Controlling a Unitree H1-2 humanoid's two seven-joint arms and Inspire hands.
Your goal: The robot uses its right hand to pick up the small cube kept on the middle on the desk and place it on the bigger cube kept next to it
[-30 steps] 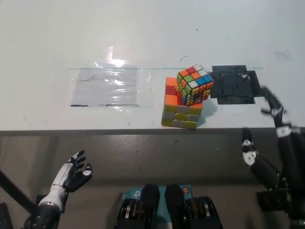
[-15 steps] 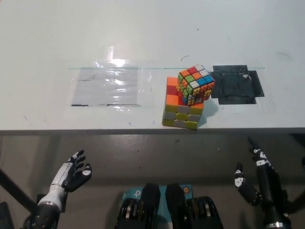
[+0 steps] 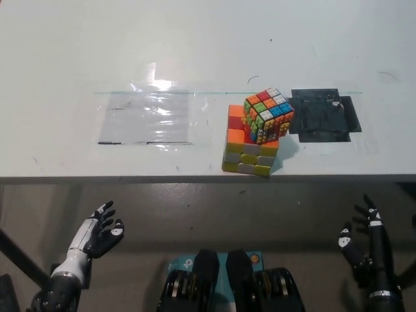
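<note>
The small cube (image 3: 267, 114), with black edges and bright stickers, rests tilted on top of the bigger pastel cube (image 3: 247, 151) near the desk's front edge, right of centre. My black right hand (image 3: 368, 252) hangs open below the desk edge at the lower right, far from both cubes. At the lower left, also below the desk, my white left hand (image 3: 97, 234) rests open with its fingers spread.
A clear plastic sheet (image 3: 148, 117) lies flat on the white desk (image 3: 195, 45) left of the cubes. A black square patch (image 3: 322, 114) sits just right of them. The desk's front edge (image 3: 130, 177) runs across the picture above both hands.
My right hand has dropped from the desk's right edge to below the desk at the lower right. The cubes have stayed as they were; the left hand has barely shifted.
</note>
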